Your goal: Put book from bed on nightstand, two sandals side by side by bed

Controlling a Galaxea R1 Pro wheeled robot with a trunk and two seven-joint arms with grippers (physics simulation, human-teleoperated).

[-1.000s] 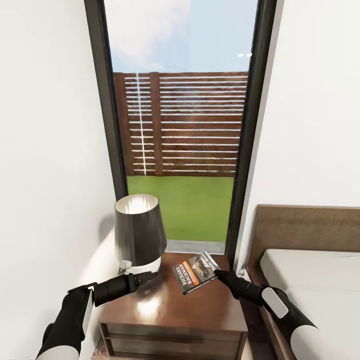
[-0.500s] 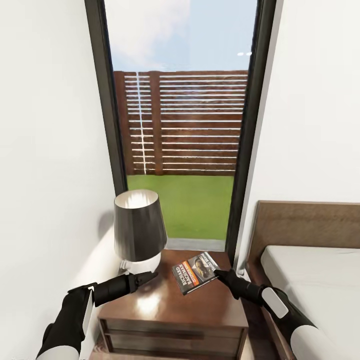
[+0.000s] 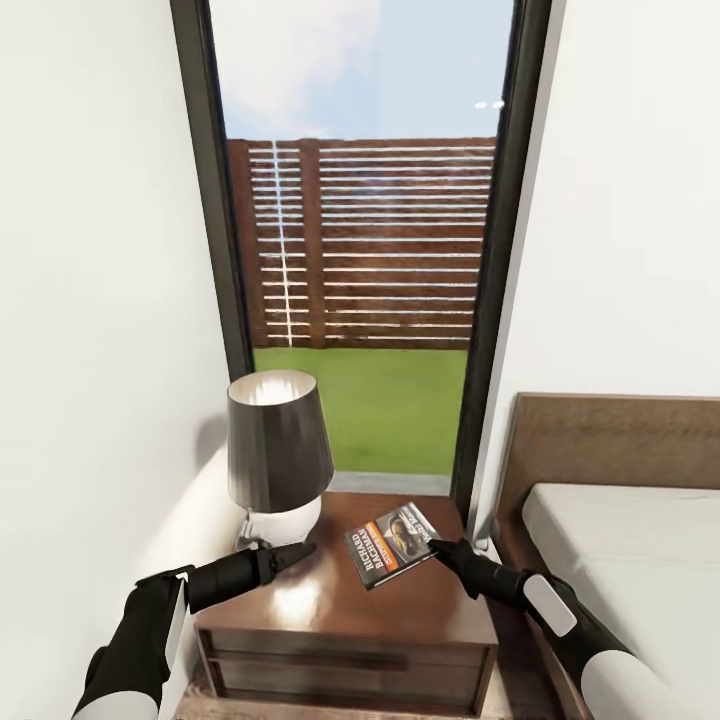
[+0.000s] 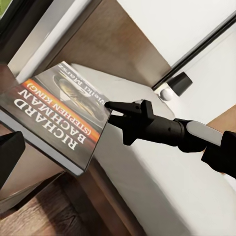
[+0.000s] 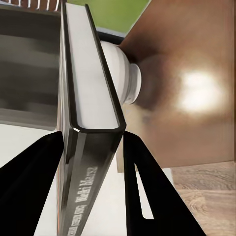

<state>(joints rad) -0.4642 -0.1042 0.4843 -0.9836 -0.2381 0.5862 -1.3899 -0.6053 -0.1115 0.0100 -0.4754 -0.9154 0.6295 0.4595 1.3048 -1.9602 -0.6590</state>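
Bedroom in home. Big bed (image 3: 620, 540) with brown headboard and pale mattress. Small shiny wood nightstand (image 3: 340, 620) beside it, lamp (image 3: 278, 450) on top. White walls. Tall window (image 3: 365, 250) shows fence and grass outside.

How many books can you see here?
1: the book is held over the nightstand by the right gripper's fingers, near the lamp. Others may lie out of view on the bed.

Beside the tall dark-framed window (image 3: 505, 250), a table lamp (image 3: 277, 460) with dark tapered shade and white rounded base, standing below the window's left frame; beyond the glass, a slatted wooden fence (image 3: 370, 245), green grass (image 3: 385, 405) and cloudy blue sky (image 3: 360, 65).
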